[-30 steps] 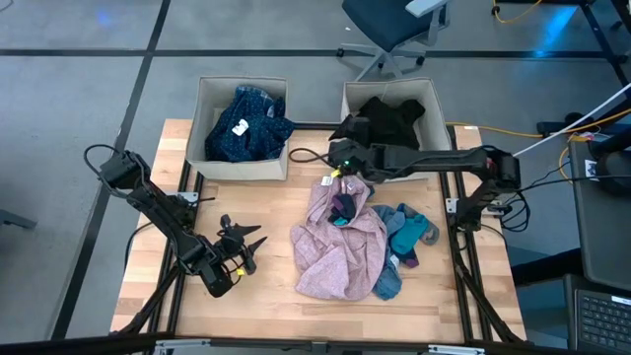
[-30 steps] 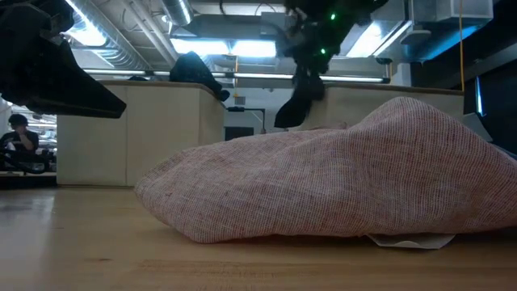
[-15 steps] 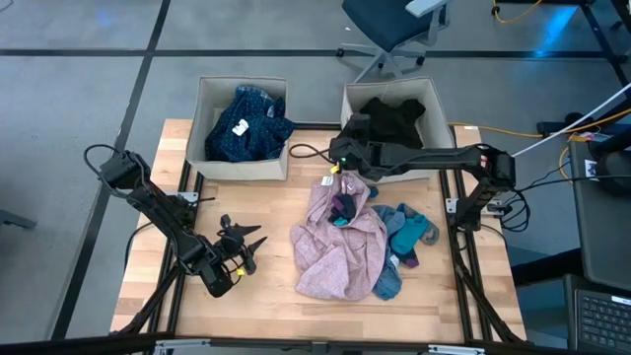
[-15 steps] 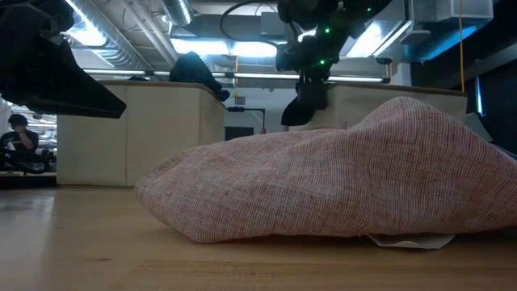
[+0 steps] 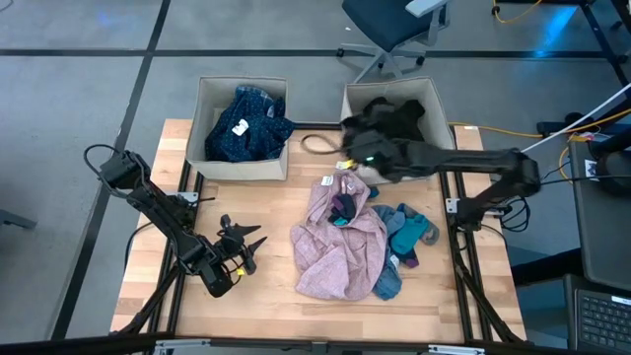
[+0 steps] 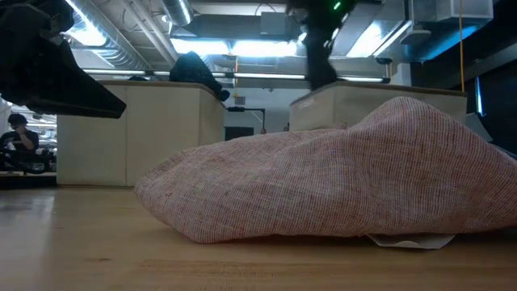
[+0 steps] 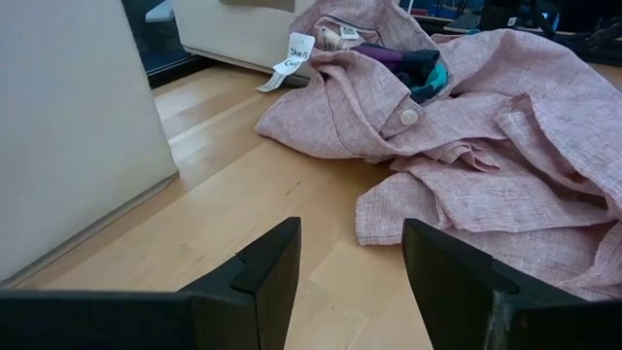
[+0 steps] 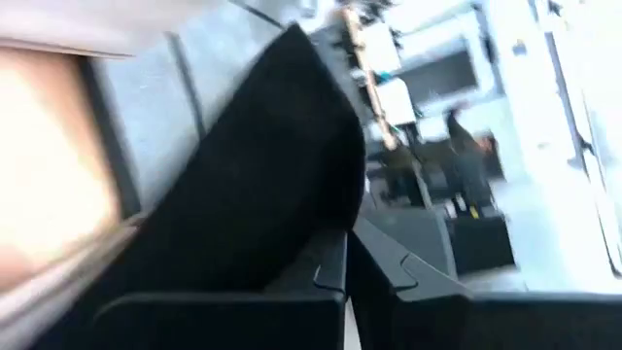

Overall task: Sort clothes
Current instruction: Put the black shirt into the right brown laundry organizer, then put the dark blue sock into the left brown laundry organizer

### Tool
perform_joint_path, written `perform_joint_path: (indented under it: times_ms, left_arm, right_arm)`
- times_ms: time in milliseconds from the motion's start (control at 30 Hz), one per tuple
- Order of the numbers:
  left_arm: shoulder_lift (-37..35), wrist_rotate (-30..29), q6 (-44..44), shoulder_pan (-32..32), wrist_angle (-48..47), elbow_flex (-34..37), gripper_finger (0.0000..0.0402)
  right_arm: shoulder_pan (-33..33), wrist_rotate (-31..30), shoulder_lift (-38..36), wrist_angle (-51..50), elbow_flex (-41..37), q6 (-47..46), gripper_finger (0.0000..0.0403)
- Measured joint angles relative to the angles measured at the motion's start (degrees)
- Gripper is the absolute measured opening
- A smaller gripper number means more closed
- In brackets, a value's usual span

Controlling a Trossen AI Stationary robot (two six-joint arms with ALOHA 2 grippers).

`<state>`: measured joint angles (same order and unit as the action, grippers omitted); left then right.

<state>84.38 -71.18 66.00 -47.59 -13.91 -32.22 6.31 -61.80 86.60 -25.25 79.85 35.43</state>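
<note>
My right gripper is shut on a black garment at the near wall of the right beige bin. The low view shows the garment hanging above that bin. A pink shirt lies crumpled on the table's middle with a dark and teal piece on it. Teal socks lie to its right. A navy dotted piece fills the left bin. My left gripper is open and empty, low over the table's near left, its fingers pointing at the pink shirt. My right gripper pinches the black garment between its two shut fingers. Which part of it and how many layers, I cannot tell. The cloth hangs slack below the gripper, lifted clear of the table.
A small white paper tag lies beside the pink shirt's far end and also shows in the left wrist view. More black cloth lies in the right bin. Bare wood lies between my left gripper and the pink shirt.
My right gripper has risen and gone toward the table's far right, to the right bin, moving fast. The black garment has gone with it, lifted higher and hanging over the bin's near wall. My left arm has kept still.
</note>
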Motion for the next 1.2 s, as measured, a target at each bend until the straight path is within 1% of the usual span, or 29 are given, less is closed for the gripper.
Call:
perform_joint_path:
  times_ms: [67, 133, 167, 233, 300, 367, 433, 533, 600, 667, 800, 900, 967, 1033, 1100, 1133, 1200]
  left_arm:
    - [0.0, 0.0, 0.0, 0.0, 0.0, 0.0, 0.0172]
    - [0.0, 0.0, 0.0, 0.0, 0.0, 0.0, 0.0172]
    - [0.0, 0.0, 0.0, 0.0, 0.0, 0.0, 0.0172]
    - [0.0, 0.0, 0.0, 0.0, 0.1, 0.0, 0.0172]
    - [0.0, 0.0, 0.0, 0.0, 0.0, 0.0, 0.0172]
    - [0.0, 0.0, 0.0, 0.0, 0.1, 0.0, 0.0172]
    - [0.0, 0.0, 0.0, 0.0, 0.2, 0.0, 0.0172]
    - [0.0, 0.0, -0.1, 0.0, 1.0, 0.0, 0.0172]
    - [0.0, 0.1, -0.3, 0.0, 1.8, 0.0, 0.0172]
    - [0.0, 0.5, -0.6, 0.0, 2.3, 0.0, 0.0172]
    - [0.0, 0.6, -3.6, 0.5, 2.9, 0.0, 0.0172]
    - [0.0, 0.6, -4.4, 1.3, 3.0, 0.0, 0.0172]
    - [0.0, 0.7, -4.3, 1.9, 3.0, 0.0, 0.0172]
    - [0.0, 0.7, -3.7, 2.0, 3.0, 0.0, 0.0172]
    - [0.0, 0.7, -3.5, 2.0, 3.0, 0.0, 0.0172]
    - [0.0, 0.7, -3.5, 2.0, 3.0, 0.0, 0.0172]
    - [0.0, 0.7, -3.6, 2.0, 3.0, 0.0, 0.0172]
  right_arm:
    - [0.4, -2.0, -3.7, -4.3, 0.1, -4.8, 0.0011]
    - [1.7, -1.9, -7.0, -12.1, 0.1, -13.0, 0.0011]
    - [2.6, -0.8, -8.3, -16.7, 0.1, -18.6, 0.0008]
    - [5.0, 3.4, -10.3, -24.8, -0.1, -28.9, 0.0004]
    - [7.9, 7.7, -11.6, -30.3, -1.4, -36.0, 0.0005]
    - [10.8, 10.7, -12.2, -32.6, -3.4, -40.8, 0.0012]
    - [13.7, 13.1, -12.3, -32.8, -5.6, -44.3, 0.0023]
    - [17.6, 19.6, -11.8, -31.5, -8.0, -46.2, 0.0051]
    - [19.6, 24.0, -11.6, -31.5, -8.8, -47.5, 0.0083]
    - [20.4, 26.7, -11.7, -31.5, -8.4, -47.4, 0.0124]
    - [20.3, 30.7, -11.8, -36.7, -3.5, -48.4, 0.0211]
    - [20.0, 37.5, -12.0, -40.9, 2.0, -50.6, 0.0264]
    - [18.6, 40.9, -12.2, -42.1, 4.8, -52.2, 0.0289]
    - [16.0, 41.9, -12.6, -42.3, 6.5, -53.1, 0.0306]
    - [12.3, 41.6, -13.0, -41.7, 7.0, -53.7, 0.0317]
    - [10.6, 40.3, -13.1, -41.7, 6.9, -54.4, 0.032]
    - [7.7, 35.8, -12.9, -42.6, 6.7, -55.4, 0.0322]
